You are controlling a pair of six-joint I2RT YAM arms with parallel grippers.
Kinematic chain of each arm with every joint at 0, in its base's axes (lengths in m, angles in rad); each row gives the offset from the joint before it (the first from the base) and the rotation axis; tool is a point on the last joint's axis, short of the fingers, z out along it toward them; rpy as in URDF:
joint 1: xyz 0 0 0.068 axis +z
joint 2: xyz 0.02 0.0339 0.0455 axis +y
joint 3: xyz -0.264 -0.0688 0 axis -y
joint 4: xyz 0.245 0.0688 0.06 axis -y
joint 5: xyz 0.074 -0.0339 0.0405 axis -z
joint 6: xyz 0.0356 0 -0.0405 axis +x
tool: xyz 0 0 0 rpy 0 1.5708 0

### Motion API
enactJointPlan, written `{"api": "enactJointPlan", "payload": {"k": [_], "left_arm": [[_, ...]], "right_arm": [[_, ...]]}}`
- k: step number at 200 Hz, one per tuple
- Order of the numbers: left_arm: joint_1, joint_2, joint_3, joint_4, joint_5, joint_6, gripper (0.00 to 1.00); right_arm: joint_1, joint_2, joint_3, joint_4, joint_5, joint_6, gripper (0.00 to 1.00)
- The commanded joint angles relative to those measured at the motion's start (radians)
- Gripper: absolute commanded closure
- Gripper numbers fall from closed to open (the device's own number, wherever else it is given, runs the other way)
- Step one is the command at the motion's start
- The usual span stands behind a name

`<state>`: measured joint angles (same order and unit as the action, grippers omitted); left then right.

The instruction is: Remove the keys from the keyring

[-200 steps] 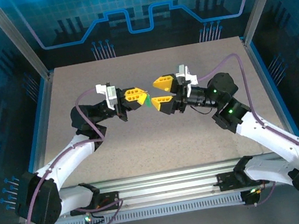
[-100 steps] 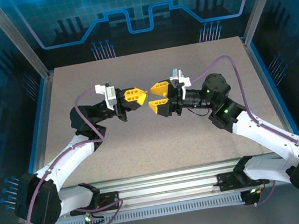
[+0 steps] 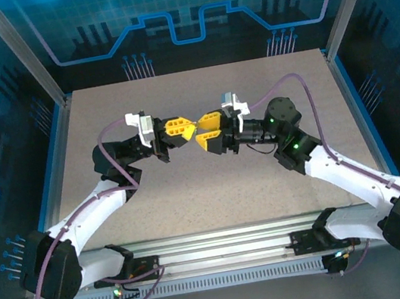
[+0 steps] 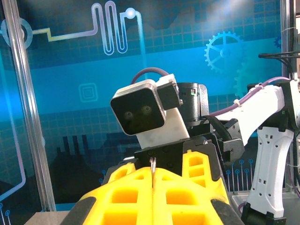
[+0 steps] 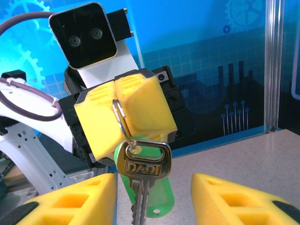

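Two grippers meet nose to nose above the middle of the counter point(image 3: 216, 200), and both are lifted off its surface. The left gripper point(image 3: 192, 128) has its jaws pressed fully together, and between the yellow tips it pinches the thin wire keyring point(image 5: 120, 119). In my right wrist view the ring comes out from the seam of the closed jaws and hangs down. One silver key point(image 5: 143, 165), stamped DADI, hangs on the ring by its head, with the blade pointing down. Behind the key is a green plastic tag point(image 5: 163, 197), also hanging. I cannot tell if another key is hidden behind the first one. The right gripper point(image 3: 208, 130) has its jaws partly open. Its two yellow fingers point(image 5: 70, 201) stand on the two sides of the key and tag, with a gap on each side, so they hold nothing. In the left wrist view a thin piece of the ring stands up from the seam of the shut jaws, and the wrist camera point(image 4: 139, 111) of the right arm looks at me from just behind it.
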<state>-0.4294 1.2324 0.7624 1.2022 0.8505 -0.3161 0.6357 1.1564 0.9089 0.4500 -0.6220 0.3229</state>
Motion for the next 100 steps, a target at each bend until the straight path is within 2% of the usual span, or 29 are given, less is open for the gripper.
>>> {"api": "enactJointPlan", "payload": {"k": [1,29,72,100], "left_arm": [[-0.001,-0.019,0.008,0.037,0.010,-0.020,1.00],[-0.001,-0.014,0.006,0.046,0.007,-0.024,1.00],[0.000,-0.014,0.005,0.056,0.006,-0.029,1.00],[-0.001,-0.014,0.003,0.059,0.002,-0.028,1.00]], "right_arm": [[0.002,0.001,0.017,0.041,-0.017,0.006,0.61],[0.002,0.006,0.020,0.044,-0.018,0.007,0.67],[0.002,0.008,0.031,0.032,-0.010,0.002,0.83],[0.002,0.002,0.030,0.033,-0.001,0.002,0.86]]}}
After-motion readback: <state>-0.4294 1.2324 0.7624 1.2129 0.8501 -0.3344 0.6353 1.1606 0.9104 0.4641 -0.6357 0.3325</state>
